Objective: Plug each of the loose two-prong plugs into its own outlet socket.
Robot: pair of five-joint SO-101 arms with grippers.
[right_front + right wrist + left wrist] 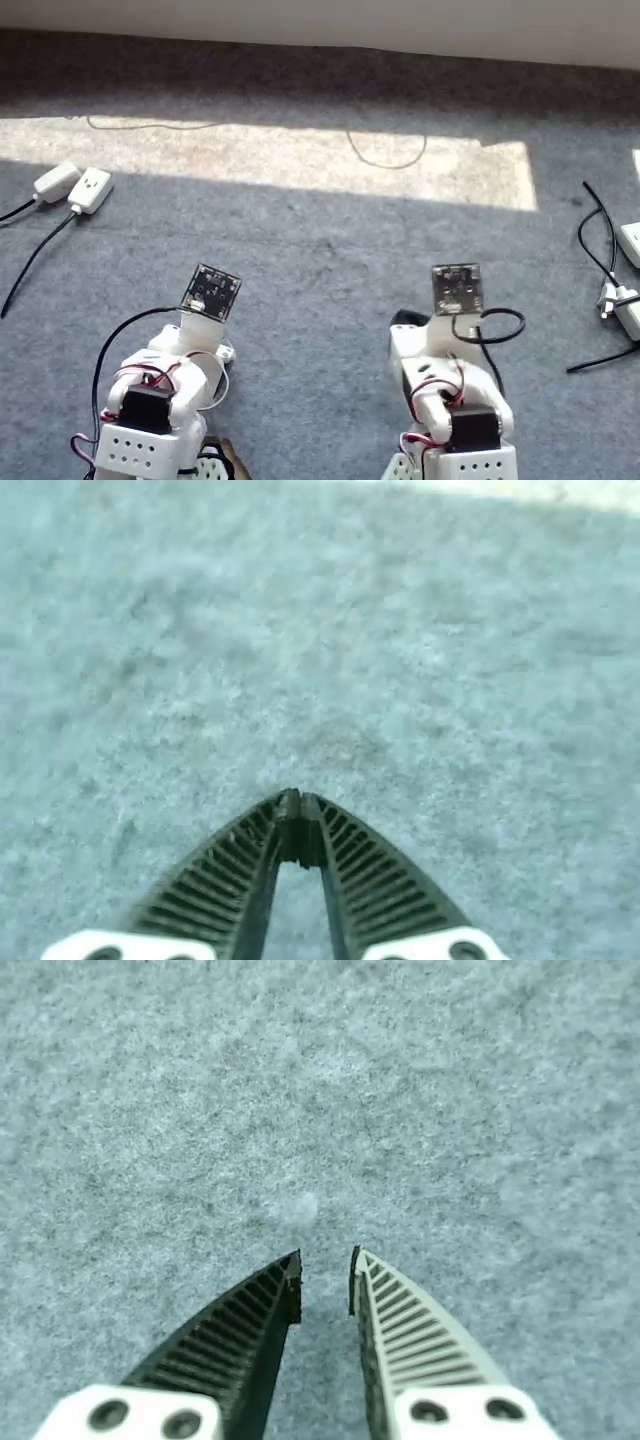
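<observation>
Left gripper (325,1272) hovers over the grey carpet (300,1110), tips a little apart; right gripper (300,825) above carpet too, tips pressed together

Grey carpet (330,250), short-piled and flecked, spread under everything. Crossed in the high view by a broad sunlit band (280,160), pale beige, running from the left edge past the middle and ending in a squared-off corner. Beyond it, a strip of dark shadow (300,65), then a pale wall (400,25) along the far edge. Lying in the sunlit band, a thin wire (385,160) curled into a shallow loop, and a second thin wire (150,125) trailing nearly straight close to the shadow. Close up in the left wrist view, the same grey pile with one small pale speck (303,1207). In the right wrist view, carpet again, with a bright strip (520,488) farther off.
</observation>
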